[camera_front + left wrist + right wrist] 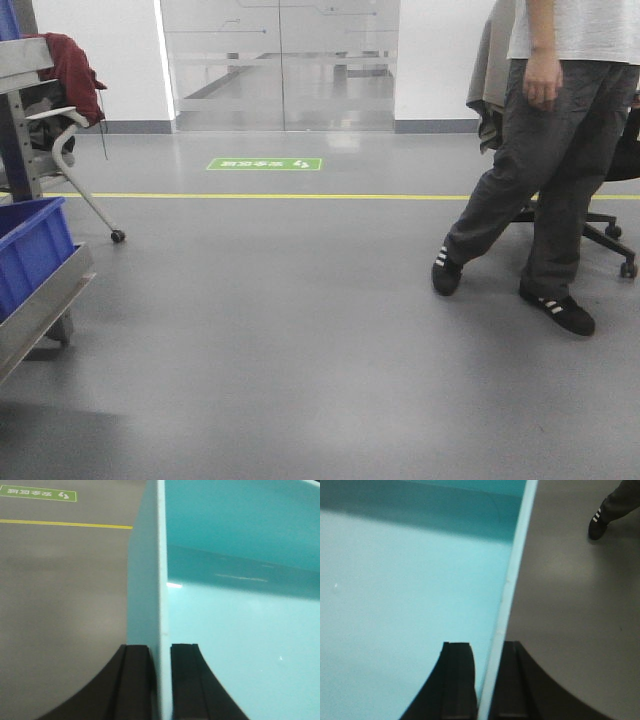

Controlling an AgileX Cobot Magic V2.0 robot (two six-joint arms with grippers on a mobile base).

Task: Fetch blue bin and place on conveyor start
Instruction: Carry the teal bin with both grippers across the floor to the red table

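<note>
The blue bin point(240, 630) is a pale cyan tub filling most of both wrist views, held above the grey floor. My left gripper point(160, 647) is shut on its left wall, one black finger outside and one inside. Over on the other side, my right gripper point(489, 645) is shut on the bin's point(395, 605) right wall in the same way. The bin's inside is bare. Neither gripper nor the bin shows in the front view. The conveyor start is out of view.
A metal rack point(40, 300) holding a dark blue shelf bin point(30, 250) stands at the left. A chair point(70, 130) with a red cloth is behind it. A person point(550, 160) stands at the right beside an office chair point(610, 230). A yellow floor line point(300, 196) crosses ahead.
</note>
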